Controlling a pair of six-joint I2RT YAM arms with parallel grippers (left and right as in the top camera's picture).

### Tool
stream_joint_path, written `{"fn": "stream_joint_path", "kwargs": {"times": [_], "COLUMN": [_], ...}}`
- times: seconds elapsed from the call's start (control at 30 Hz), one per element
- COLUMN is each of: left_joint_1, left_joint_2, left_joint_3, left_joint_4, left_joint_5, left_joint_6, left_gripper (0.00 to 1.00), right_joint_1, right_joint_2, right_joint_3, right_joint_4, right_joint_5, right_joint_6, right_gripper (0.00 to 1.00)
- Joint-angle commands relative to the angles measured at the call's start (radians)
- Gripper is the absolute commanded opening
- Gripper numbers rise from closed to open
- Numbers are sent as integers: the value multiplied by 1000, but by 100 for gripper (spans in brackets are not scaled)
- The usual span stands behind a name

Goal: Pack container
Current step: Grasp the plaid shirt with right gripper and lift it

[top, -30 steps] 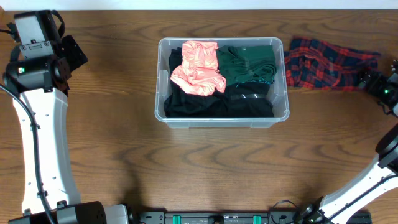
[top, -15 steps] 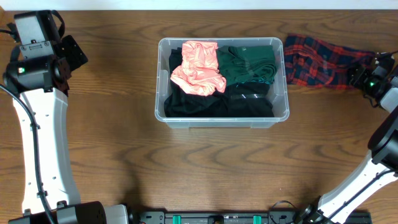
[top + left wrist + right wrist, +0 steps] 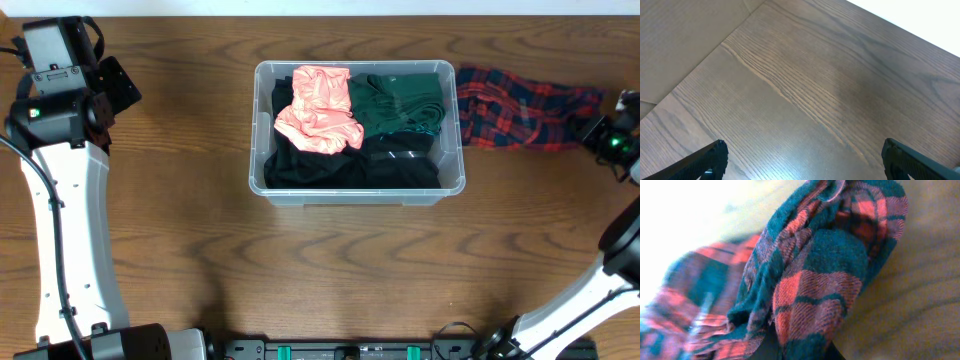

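Note:
The clear plastic container (image 3: pixel 262 185) sits mid-table, holding a pink cloth (image 3: pixel 318 108), a green garment (image 3: pixel 395 103) and black clothing (image 3: pixel 350 165). A red and dark plaid cloth (image 3: pixel 525 105) lies on the table just right of the container. My right gripper (image 3: pixel 598 128) is at the plaid cloth's right end, shut on a fold of it. In the right wrist view the plaid cloth (image 3: pixel 810 280) fills about half the frame and covers the fingers. My left gripper (image 3: pixel 112 85) hangs far left over bare wood, and its fingertips (image 3: pixel 715 152) stand wide apart with nothing between them.
The wooden table (image 3: pixel 330 270) spreads around the container. The white left arm (image 3: pixel 60 220) runs down the left side. The right arm (image 3: pixel 610 270) comes up along the right edge. A pale wall strip (image 3: pixel 320 6) borders the far edge.
My right gripper went from open to shut on the plaid cloth's right end, which has bunched and shifted slightly. The left arm stayed still.

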Motion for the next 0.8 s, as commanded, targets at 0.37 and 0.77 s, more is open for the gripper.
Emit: {"fn": "stream_joint_path", "kwargs": {"times": [0.37, 0.77], "left_joint_1": [3, 3], "left_joint_2": [1, 1], "left_joint_3": [-1, -1], "left_joint_4": [0, 0], "left_joint_5": [-13, -13], "left_joint_6": [1, 1], "left_gripper": [98, 98], "right_joint_1": [189, 529], "right_joint_2": [-604, -751], "right_joint_3": [13, 13], "right_joint_4": [-16, 9], "right_joint_5": [75, 130], "right_joint_6": [26, 194], "right_gripper": [1, 1]}}
